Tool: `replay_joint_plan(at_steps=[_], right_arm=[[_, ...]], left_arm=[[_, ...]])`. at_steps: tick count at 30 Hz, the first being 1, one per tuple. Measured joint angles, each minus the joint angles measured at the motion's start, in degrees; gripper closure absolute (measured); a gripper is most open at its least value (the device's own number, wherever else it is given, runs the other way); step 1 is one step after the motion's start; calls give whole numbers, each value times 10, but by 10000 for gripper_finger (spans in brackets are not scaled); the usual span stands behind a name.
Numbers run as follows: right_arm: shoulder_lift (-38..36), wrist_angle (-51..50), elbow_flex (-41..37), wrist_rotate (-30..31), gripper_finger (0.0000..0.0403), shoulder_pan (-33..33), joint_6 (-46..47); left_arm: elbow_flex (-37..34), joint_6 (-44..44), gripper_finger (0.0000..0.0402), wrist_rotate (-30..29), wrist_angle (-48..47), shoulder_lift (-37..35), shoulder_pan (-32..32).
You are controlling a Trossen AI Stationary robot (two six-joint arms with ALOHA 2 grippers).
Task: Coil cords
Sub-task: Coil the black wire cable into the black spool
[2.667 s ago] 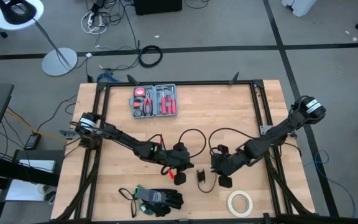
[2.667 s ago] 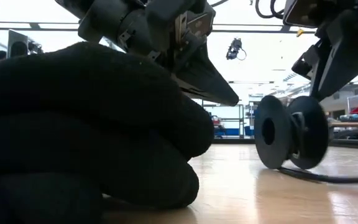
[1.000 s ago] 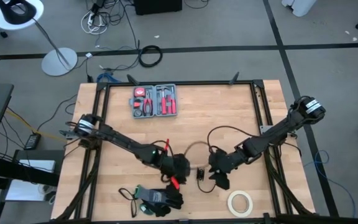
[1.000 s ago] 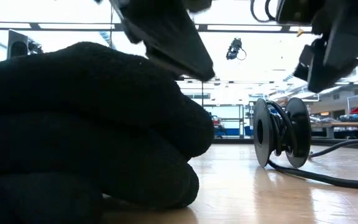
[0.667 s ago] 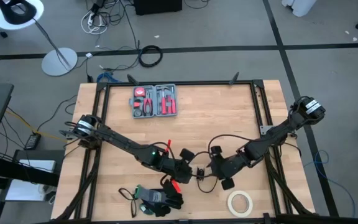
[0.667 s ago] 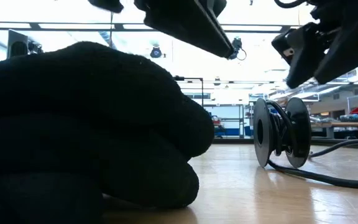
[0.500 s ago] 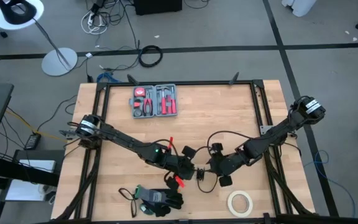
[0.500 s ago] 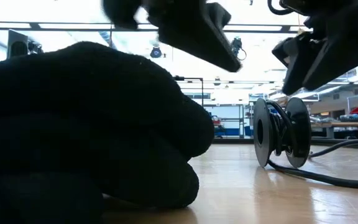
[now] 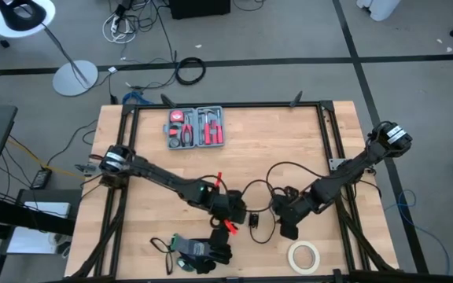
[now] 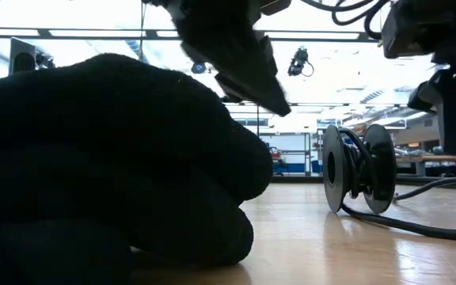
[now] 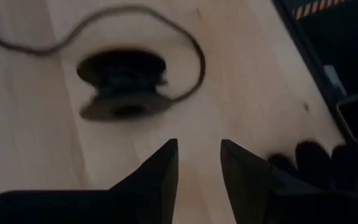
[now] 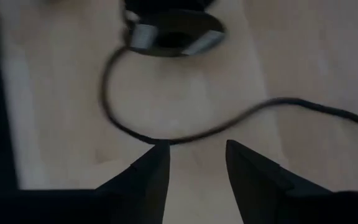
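A grey tool case (image 9: 196,127) is lying open at the table's far left-centre, holding red-handled pliers and other small tools. Black gloves (image 9: 203,251) are sitting near the front edge, with a tape roll (image 9: 304,256) farther right. The left gripper (image 9: 228,211) is hovering just left of the cord (image 9: 254,219), its fingers (image 11: 160,168) standing apart and empty. The cord is resting on the wood as a small spool-like coil between both grippers, its loose tail looping away. The right gripper (image 9: 285,216), fingers (image 12: 154,165) spread and empty, is hanging just right of it.
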Motion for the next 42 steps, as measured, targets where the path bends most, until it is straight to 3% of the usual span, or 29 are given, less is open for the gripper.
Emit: replay_joint_plan(at_steps=[10, 19, 24, 31, 42], right_arm=[[-13, -70, -1, 57, 247, 44, 56], [-11, 92, -26, 45, 247, 32, 153], [-11, 173, -26, 47, 247, 15, 158], [-1, 175, -26, 45, 247, -14, 193], [4, 131, -28, 53, 247, -20, 184]], left_arm=[[-24, -41, 282, -15, -24, 0, -21], [-63, -180, 282, -2, 131, 0, -18], [-63, -246, 282, -5, 149, 0, -12], [-63, -389, 283, -22, 149, 0, 17], [-63, -498, 282, -21, 185, 0, 32]])
